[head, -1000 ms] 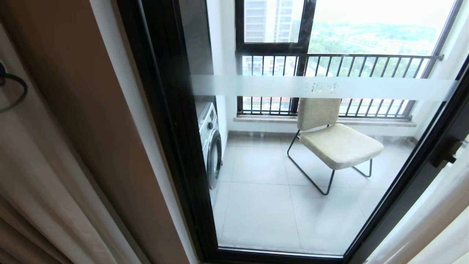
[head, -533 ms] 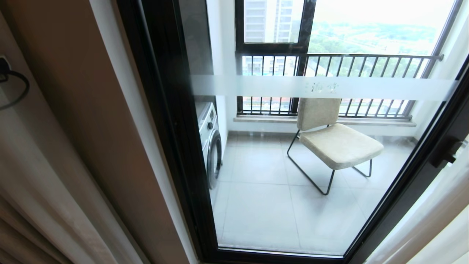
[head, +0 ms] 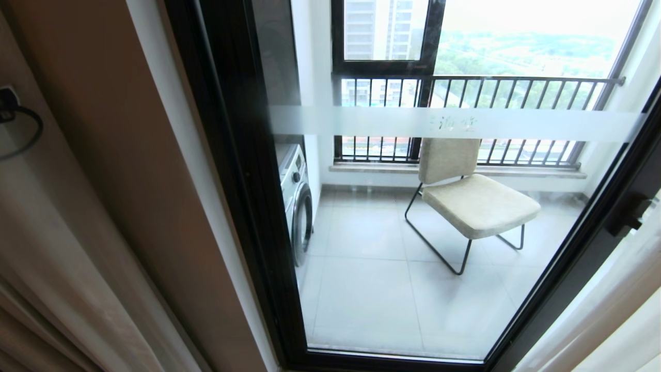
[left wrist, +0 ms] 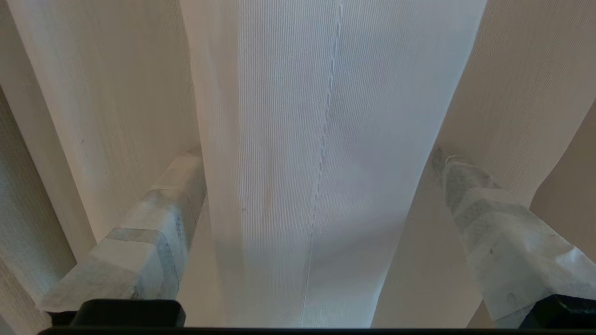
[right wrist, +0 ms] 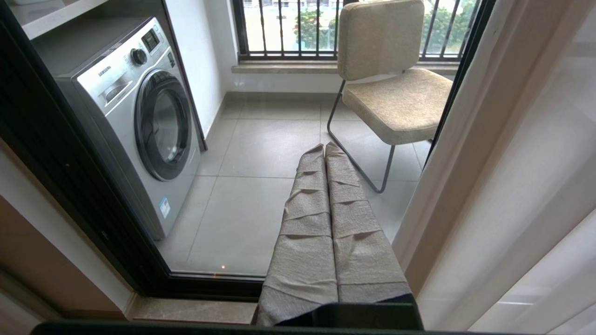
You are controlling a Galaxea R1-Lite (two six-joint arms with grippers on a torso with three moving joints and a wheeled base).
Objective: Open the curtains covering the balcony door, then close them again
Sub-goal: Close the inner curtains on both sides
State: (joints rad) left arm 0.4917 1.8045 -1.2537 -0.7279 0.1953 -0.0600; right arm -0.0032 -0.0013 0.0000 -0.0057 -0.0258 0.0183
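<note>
**Curtains drawn back, left gripper at the sheer for the closing pull**

Item 1, nearest: left gripper [left wrist: 316, 186], fingers [left wrist: 139, 242] spread wide, a pleat of the white sheer curtains [left wrist: 326, 139] hanging between them, not yet pinched. In the head view only its cable shows, at 9 o'clock, against the gathered curtains [head: 46, 268].

Item 2: right gripper [right wrist: 325, 153], parked low, wrapped fingers pressed together on nothing, pointing at the glass.

Item 3: curtains, second stack, gathered at 4 o'clock in the head view.

Item 4: balcony door [head: 403, 124], black-framed glass with a frosted band, uncovered from centre to 3 o'clock.

Item 5, beyond the glass: washing machine [head: 297, 201] just left of centre; chair [head: 475, 201] toward 2 o'clock; railed window at 12 o'clock.

Assessment: opening looks complete; the closing step is in hand. The next move calls for the left fingers to clamp the pleat firmly, then draw it toward 3 o'clock across the glass. Thin fabric may slip.
</note>
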